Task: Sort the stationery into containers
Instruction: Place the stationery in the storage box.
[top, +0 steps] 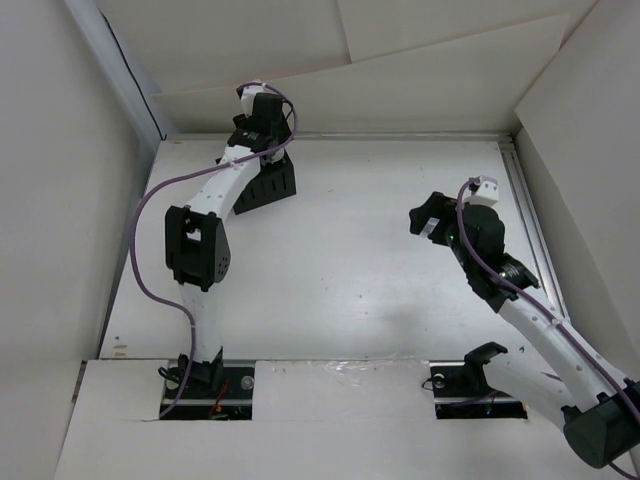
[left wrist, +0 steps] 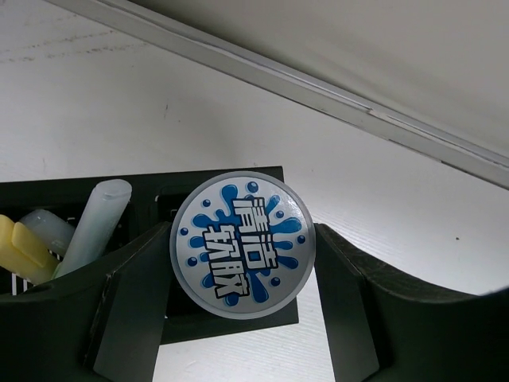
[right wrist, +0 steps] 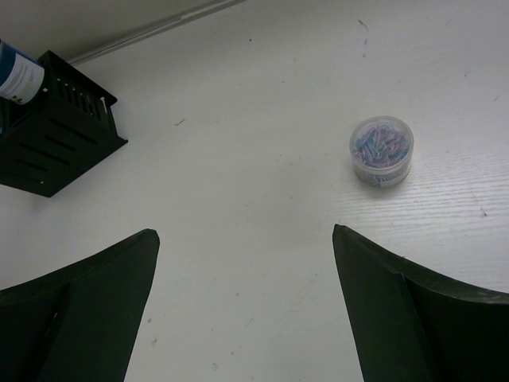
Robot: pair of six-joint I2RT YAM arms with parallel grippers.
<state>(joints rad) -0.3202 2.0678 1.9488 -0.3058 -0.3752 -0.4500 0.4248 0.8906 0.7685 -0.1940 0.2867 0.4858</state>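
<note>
One round tub (left wrist: 241, 244), blue "清洁软胶" label, in L claw (left wrist: 242, 259)

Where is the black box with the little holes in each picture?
Top external: the black box sits at the back left of the table, partly under the left arm.
Left wrist: lower left, behind the round blue-labelled piece held in the left gripper.
Right wrist: upper left corner.
Shared landmark: the pale strip along the table's far edge, just behind the box.
</note>
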